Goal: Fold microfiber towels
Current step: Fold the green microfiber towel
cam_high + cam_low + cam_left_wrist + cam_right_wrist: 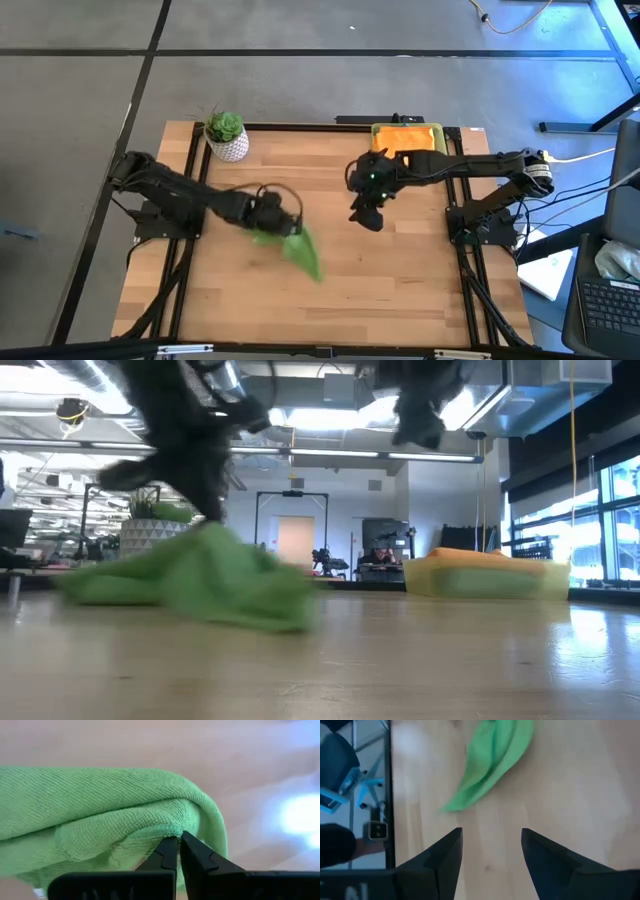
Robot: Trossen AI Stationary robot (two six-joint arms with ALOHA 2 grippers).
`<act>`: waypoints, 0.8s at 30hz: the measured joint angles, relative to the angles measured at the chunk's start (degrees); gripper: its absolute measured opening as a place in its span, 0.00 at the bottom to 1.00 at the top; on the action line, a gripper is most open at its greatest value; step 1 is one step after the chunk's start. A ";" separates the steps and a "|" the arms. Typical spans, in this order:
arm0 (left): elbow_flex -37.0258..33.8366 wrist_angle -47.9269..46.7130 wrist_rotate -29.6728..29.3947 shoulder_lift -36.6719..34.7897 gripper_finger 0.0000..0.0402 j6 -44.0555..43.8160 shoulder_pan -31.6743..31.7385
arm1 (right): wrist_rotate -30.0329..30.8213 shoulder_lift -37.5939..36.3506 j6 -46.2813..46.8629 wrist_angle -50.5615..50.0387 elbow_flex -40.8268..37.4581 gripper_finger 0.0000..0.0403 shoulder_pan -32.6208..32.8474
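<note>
The left pincer (283,222), left of centre in the overhead frame, is clamped tight on an edge of the lime green towel (301,250), which trails in a bunched heap toward the lower middle of the wooden surface (400,290). The right pincer (366,215), empty with fingers half open, hangs above bare wood at centre, near the yellow tray (438,135) holding an orange towel (405,137) at upper right.

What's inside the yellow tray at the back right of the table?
An orange cloth lies in the yellow rectangular tray and bulges above its rim. Green cloth lies beneath it, showing through the tray's side.
</note>
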 joint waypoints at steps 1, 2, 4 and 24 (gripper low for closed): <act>0.00 1.98 0.04 0.00 0.02 1.72 1.62 | 0.02 0.00 0.99 0.21 -1.46 0.51 0.41; 0.00 3.74 0.34 0.00 0.03 3.60 3.11 | 0.00 0.00 1.65 0.89 -2.97 0.51 0.94; 0.02 5.99 1.58 0.00 0.06 7.12 5.69 | -0.02 0.00 3.37 2.54 -5.98 0.51 2.12; 0.02 -7.53 18.06 -0.07 0.22 37.42 14.65 | 14.10 3.61 17.96 36.48 -23.38 0.51 10.99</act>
